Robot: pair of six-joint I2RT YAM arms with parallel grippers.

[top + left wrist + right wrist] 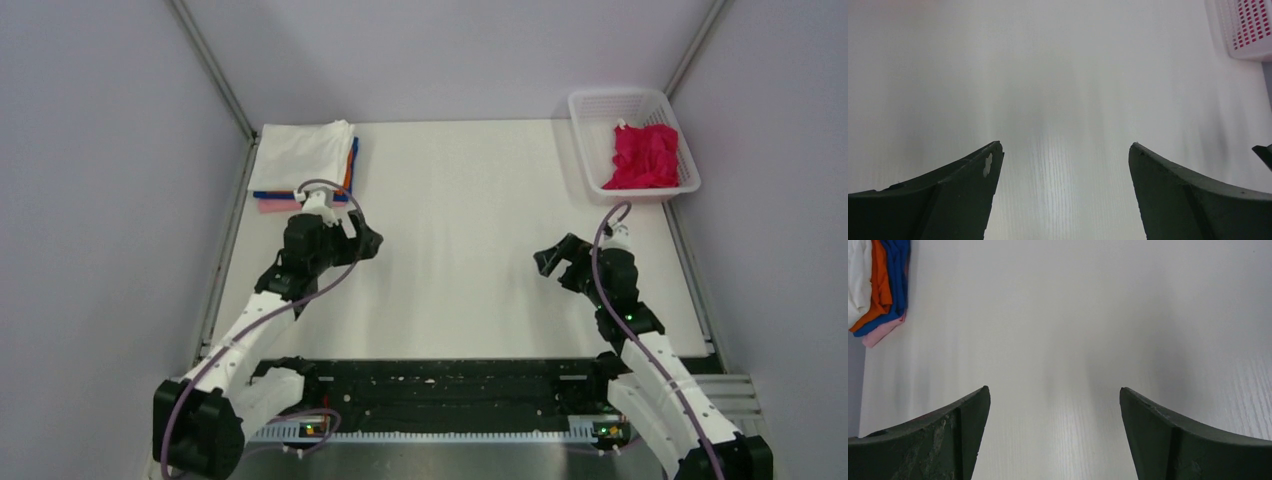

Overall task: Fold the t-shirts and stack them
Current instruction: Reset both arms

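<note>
Tabletop (460, 200) spans open between far-left shirt stack (305, 160) and far-right basket (587, 145).

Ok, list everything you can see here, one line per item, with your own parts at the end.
white t-shirt: one, white, folded, on top of the others at the far left corner of the table
orange t-shirt: one, orange, folded, directly under the white one
blue t-shirt: one, blue, folded, under the orange one
pink t-shirt: one, pink, lowest layer showing
magenta t-shirt: one, magenta, crumpled, inside the basket
basket: one, white mesh, far right corner
table: one, white, under everything
left tool: one, black, open and empty, just on the near side of the folded shirts
right tool: one, black, open and empty, over bare table on the near side of the basket
</note>
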